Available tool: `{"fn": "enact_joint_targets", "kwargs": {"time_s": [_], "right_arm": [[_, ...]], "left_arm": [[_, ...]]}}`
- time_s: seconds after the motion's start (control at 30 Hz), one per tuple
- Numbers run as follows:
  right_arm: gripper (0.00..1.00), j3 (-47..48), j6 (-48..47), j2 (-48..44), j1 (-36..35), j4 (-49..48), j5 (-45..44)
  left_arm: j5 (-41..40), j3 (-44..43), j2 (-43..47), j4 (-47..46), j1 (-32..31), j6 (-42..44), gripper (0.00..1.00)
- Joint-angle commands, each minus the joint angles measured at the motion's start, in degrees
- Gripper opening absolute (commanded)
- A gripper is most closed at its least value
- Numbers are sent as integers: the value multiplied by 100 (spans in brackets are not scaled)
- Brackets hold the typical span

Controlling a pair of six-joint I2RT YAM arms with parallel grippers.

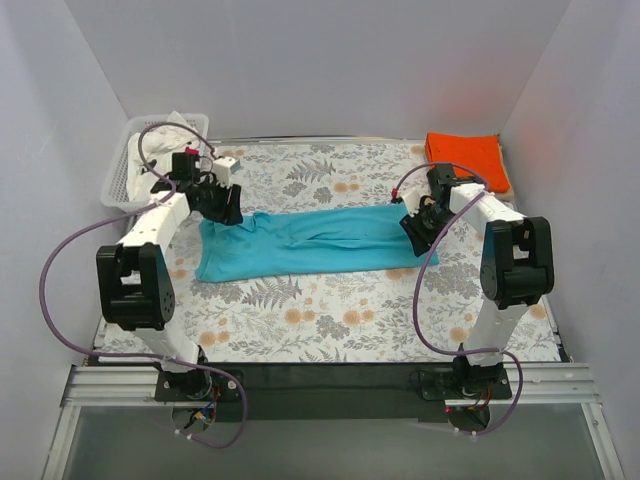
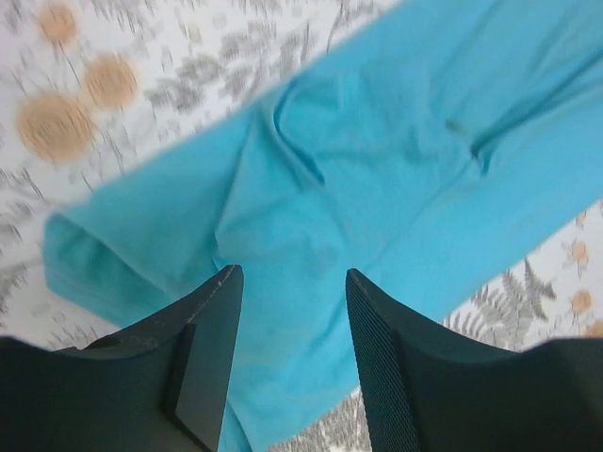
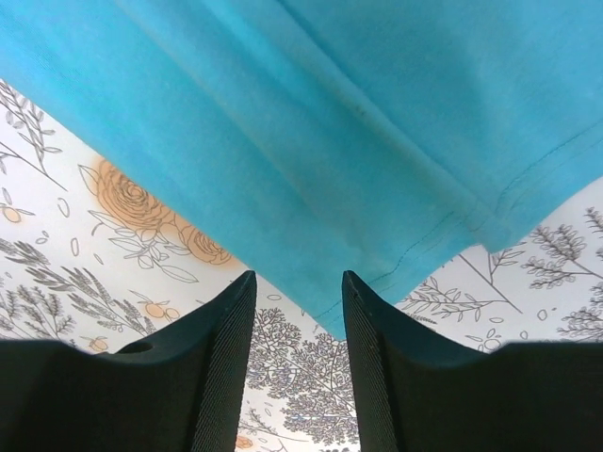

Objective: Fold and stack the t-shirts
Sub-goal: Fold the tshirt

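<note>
In the top view, a teal shirt (image 1: 315, 243) is seen lying flat across the middle of a flower-printed table (image 1: 330, 320). It is folded into a long band that runs from left to right and is somewhat wider at its left end. The left claw (image 1: 228, 212) is lowered over the far left corner of this band, and the right claw (image 1: 412, 232) is lowered at its right end. From this height it cannot be told how either claw's jaws stand. An orange shirt (image 1: 466, 158) is laid folded in the far right corner of the table, well apart from the teal shirt. A white basket (image 1: 125, 175) is placed at the far left corner, with white cloth (image 1: 175, 130) heaped in it.

In the left wrist view, the two dark fingers (image 2: 207, 348) are held spread apart, so the left claw is open and nothing is gripped. The creased teal shirt is seen in the gap between them and beyond, with a folded edge at the left and the printed table around it.

In the right wrist view, the fingers (image 3: 217, 367) are likewise held apart, so the right claw is open. The stitched hem and a corner of the teal shirt are seen just beyond the fingertips, with the printed table showing between the fingers.
</note>
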State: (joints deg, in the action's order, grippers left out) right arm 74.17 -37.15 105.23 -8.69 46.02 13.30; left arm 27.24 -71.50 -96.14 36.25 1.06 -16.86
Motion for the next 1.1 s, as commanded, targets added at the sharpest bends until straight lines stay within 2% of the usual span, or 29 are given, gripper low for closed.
{"fn": "enact_joint_targets", "kwargs": {"time_s": [0.0,0.27,0.47,0.6,0.7,0.73,0.87,1.07], "right_arm": [[42,370,146,-161,-1,241,322],[43,405,146,-64,-10,258,235],[43,431,138,-2,-1,249,243],[43,449,137,50,-1,250,243],[42,475,137,76,-1,250,226],[42,484,137,77,-1,250,208],[41,467,111,50,-1,241,138],[38,467,85,77,7,223,138]], "left_arm": [[-350,-434,-387,-337,-378,-475,46],[-1018,-979,-1178,-364,-870,-809,47],[-1291,-1094,-1469,-390,-958,-836,47],[-1336,-1207,-1566,-443,-967,-784,44],[-1397,-1313,-1662,-443,-976,-775,31],[-1432,-1357,-1663,-443,-976,-757,22],[-1397,-1375,-1540,-382,-976,-617,7],[-1213,-1261,-1320,-180,-976,-458,0]]}}
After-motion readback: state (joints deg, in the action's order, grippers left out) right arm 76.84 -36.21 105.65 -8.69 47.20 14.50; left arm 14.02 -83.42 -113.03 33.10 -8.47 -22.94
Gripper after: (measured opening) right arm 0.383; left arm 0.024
